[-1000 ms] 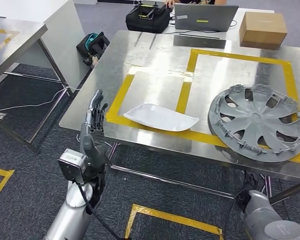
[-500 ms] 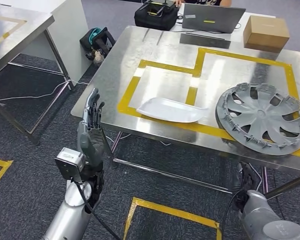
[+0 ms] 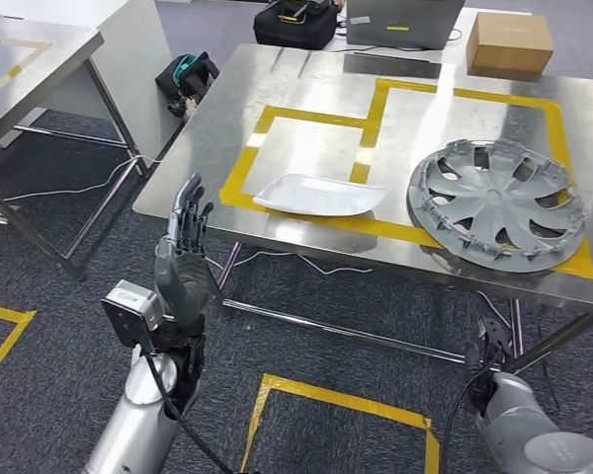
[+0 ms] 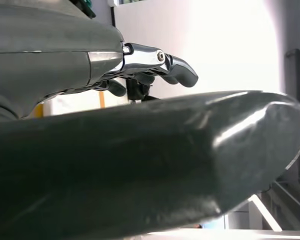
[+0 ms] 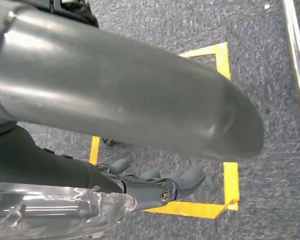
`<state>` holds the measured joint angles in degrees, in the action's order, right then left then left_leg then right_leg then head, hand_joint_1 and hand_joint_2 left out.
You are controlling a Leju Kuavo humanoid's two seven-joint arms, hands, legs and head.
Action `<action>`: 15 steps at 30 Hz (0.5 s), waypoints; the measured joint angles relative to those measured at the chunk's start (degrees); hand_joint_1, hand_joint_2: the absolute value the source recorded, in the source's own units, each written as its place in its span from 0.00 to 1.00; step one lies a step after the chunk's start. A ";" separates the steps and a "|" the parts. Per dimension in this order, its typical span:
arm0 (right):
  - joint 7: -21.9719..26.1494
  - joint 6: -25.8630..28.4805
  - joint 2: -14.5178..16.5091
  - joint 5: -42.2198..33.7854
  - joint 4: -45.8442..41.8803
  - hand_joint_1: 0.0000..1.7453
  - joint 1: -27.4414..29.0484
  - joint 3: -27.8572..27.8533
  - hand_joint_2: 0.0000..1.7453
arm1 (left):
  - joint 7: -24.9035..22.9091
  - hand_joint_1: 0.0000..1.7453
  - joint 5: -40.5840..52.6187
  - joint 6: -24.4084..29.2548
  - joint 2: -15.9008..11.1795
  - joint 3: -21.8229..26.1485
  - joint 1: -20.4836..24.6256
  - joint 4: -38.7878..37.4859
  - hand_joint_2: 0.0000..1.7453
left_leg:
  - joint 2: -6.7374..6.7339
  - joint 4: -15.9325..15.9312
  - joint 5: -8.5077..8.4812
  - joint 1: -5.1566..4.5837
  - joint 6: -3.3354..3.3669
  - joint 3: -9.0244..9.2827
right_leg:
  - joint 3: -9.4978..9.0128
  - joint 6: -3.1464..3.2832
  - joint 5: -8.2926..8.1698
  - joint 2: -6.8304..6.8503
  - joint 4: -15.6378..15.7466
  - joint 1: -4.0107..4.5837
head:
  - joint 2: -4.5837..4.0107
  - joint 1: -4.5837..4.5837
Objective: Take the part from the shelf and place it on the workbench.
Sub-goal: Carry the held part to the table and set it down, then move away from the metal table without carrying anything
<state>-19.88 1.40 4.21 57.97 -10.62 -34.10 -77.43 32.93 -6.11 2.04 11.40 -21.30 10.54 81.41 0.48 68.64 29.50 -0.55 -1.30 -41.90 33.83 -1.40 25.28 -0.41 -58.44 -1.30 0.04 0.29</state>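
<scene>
Whole view shifted over last second, so camera moved, not stuff on desk (image 3: 204, 188). White part (image 3: 319, 196) lay flat on desk inside yellow tape, hubcap (image 3: 497, 200) beside it. Left robot hand (image 3: 183, 259) stayed raised short of desk edge, fingers apart, empty. Right robot hand (image 3: 486, 367) hung low, also empty. Looked like placing was done.

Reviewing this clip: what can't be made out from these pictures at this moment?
- Right hand: head view, low under the workbench edge, too small and dark to read the fingers.
- Right wrist view: a clear wrinkled piece by the hand, cut off by the picture edge; whether it is held is unclear.
- Left wrist view: the thick thumb hides what lies beyond the left hand.
</scene>
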 joint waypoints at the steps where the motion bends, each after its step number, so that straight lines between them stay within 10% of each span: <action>1: 0.01 0.00 -0.03 -0.02 0.00 0.00 0.03 -0.03 0.00 | -0.08 0.00 -0.13 -0.08 -0.02 0.11 0.02 -0.06 0.00 | -0.01 3.36 1.45 0.16 -0.18 -0.78 | 0.63 -0.01 -0.48 0.03 -0.02 0.00 | 0.00 0.01; 3: 0.02 0.00 -0.10 -0.09 0.00 0.00 0.09 -0.10 0.00 | -0.14 0.00 -0.28 -0.17 -0.05 0.34 0.08 -0.22 0.00 | -0.03 4.75 0.85 0.41 -0.28 0.28 | 1.87 -0.22 -1.42 0.05 -0.05 0.00 | 0.00 0.01; 7: 0.11 -0.04 -0.26 -0.12 -0.01 0.00 0.07 -0.25 0.00 | -0.16 0.00 -0.38 -0.21 0.04 0.49 0.58 -0.41 0.00 | 0.01 -8.72 -2.47 0.44 0.37 10.03 | 3.40 -1.28 -3.03 -0.01 -0.06 0.06 | 0.00 -0.03; 11: 0.21 -0.16 -0.33 0.02 -0.01 0.00 0.25 -0.30 0.00 | -0.18 0.00 -0.46 -0.21 0.07 0.78 0.73 -0.66 0.00 | 0.07 -11.97 -3.03 0.04 1.94 10.69 | 4.22 -2.69 -4.37 0.08 0.51 -0.18 | 0.00 -0.08; 15: 0.26 -0.26 -0.52 0.01 -0.01 0.00 0.38 -0.33 0.00 | -0.23 0.00 -0.47 -0.16 0.08 1.03 0.71 -1.03 0.00 | -0.11 -12.22 -5.12 0.05 3.44 8.71 | 7.94 -3.24 3.74 0.09 -9.53 -0.18 | 0.00 -0.28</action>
<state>-19.63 1.14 3.69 57.98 -10.63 -33.72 -77.76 32.70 -6.58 1.87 11.47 -20.26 11.24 80.38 0.38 56.42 24.38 -0.51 2.14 -33.19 41.77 -4.64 29.02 -0.31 -67.98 -1.48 0.04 0.02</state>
